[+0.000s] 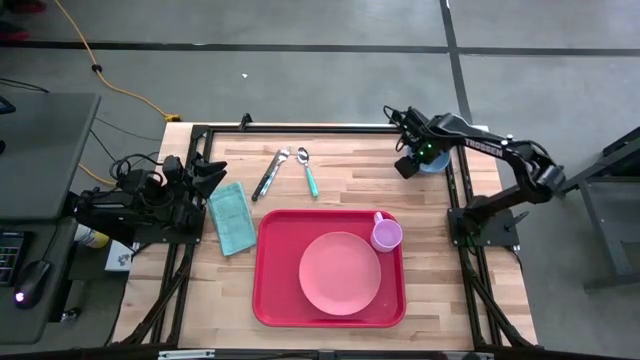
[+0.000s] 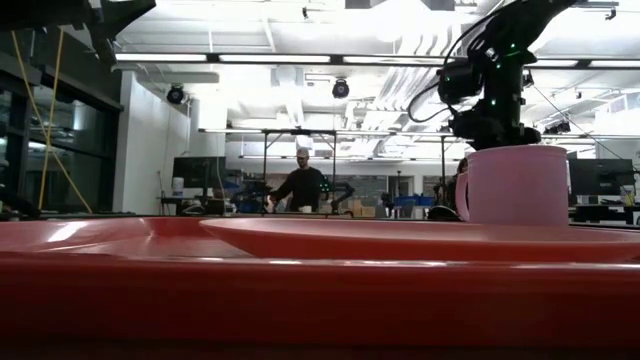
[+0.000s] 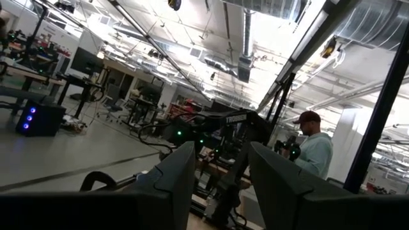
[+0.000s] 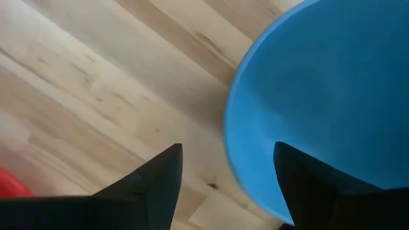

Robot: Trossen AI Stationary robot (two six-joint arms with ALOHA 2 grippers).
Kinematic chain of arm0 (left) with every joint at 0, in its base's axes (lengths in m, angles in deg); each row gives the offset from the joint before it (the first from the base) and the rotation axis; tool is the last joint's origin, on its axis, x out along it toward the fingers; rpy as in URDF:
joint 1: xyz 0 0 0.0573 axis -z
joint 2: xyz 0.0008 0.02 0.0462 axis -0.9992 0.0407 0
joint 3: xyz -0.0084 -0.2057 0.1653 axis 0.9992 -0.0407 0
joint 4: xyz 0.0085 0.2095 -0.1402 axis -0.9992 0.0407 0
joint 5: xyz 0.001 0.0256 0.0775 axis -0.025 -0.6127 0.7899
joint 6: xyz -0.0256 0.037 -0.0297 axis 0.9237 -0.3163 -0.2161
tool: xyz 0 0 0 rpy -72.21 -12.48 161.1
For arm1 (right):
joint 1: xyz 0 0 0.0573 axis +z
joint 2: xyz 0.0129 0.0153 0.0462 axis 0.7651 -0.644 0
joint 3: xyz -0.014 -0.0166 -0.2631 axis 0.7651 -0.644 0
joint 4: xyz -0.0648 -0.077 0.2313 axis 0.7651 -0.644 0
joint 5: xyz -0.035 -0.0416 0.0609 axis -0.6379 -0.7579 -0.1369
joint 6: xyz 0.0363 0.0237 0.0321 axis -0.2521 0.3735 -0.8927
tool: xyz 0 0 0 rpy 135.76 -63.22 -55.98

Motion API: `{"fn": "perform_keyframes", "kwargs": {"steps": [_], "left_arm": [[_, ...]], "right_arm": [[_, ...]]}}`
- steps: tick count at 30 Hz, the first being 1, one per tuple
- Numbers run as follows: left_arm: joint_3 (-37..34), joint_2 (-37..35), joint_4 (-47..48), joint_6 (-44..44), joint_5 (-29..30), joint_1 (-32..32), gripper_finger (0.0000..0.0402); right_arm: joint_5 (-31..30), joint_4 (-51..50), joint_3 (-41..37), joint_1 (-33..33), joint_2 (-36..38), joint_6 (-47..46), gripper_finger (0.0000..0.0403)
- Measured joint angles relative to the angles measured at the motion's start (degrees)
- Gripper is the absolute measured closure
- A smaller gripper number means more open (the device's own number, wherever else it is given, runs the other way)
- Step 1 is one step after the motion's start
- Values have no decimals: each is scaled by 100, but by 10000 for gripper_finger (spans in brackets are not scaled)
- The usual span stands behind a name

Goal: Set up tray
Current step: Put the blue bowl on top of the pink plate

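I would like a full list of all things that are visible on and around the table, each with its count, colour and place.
tray: one, red, near middle of the table.
plate: one, pink, on the tray.
cup: one, lilac-pink, tray's far right corner.
cloth: one, teal, left of the tray.
knife and fork: one each, metal, beyond the tray.
spoon: one, teal handle, beside the knife and fork.
bowl: one, blue, far right of the table, under the right gripper.
people: two, one dark top, one light top, in the room behind.
left gripper: open, at the left edge, waiting.
right gripper: open, above the bowl's rim.
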Motion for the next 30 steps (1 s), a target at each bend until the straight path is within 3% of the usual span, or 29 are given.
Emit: {"fn": "perform_keyframes", "kwargs": {"steps": [12, 19, 24, 30], "left_arm": [[0, 0, 0, -39, 0, 0, 222], [0, 0, 0, -39, 55, 0, 222], [0, 0, 0, -42, 55, 0, 222], [0, 0, 0, -39, 81, 0, 222]], "right_arm": [[49, 35, 4, -122, -1025, 285, 179], [-46, 157, 4, -122, -1204, 232, 185], [-43, 242, 4, -122, -1204, 222, 229], [-41, 306, 4, -122, -1204, 226, 316]]}}
